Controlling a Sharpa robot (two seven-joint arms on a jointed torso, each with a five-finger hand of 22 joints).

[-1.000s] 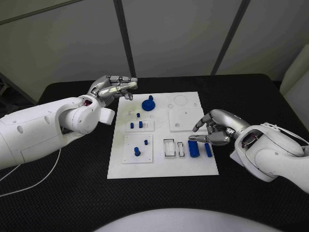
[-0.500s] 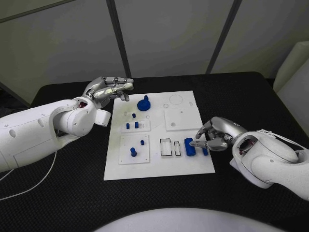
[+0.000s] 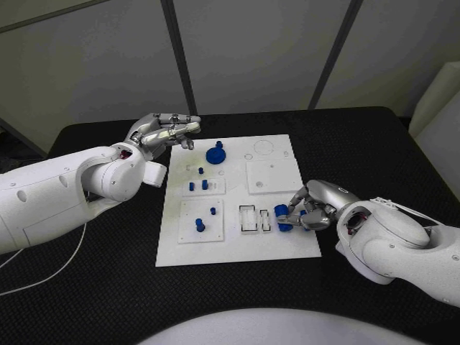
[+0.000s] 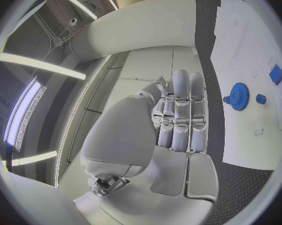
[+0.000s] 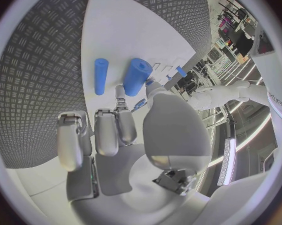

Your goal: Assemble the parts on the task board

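Note:
The white task board [image 3: 292,244] lies mid-table. On its near right lie a thick blue cylinder [image 3: 283,217] [image 5: 136,76] and a thin one [image 5: 101,76]. My right hand [image 3: 313,208] [image 5: 125,135] reaches over them; its thumb and one finger sit close on either side of the thick cylinder's end, and the other fingers are half curled. The cylinder lies flat on the board. My left hand [image 3: 168,131] [image 4: 178,120] hovers off the board's far left corner, fingers straight and together, holding nothing. A blue gear [image 3: 216,154] [image 4: 239,96] stands near it.
Small blue pegs [image 3: 194,185] stand in an oblong plate left of centre, and two more [image 3: 199,224] in the plate nearer me. White slot frames [image 3: 253,219] sit beside the thick cylinder. A plain square plate [image 3: 267,176] lies at centre right.
My right hand has moved in over the board's right edge and lowered its thumb and finger to the thick cylinder. The left hand has stayed put.

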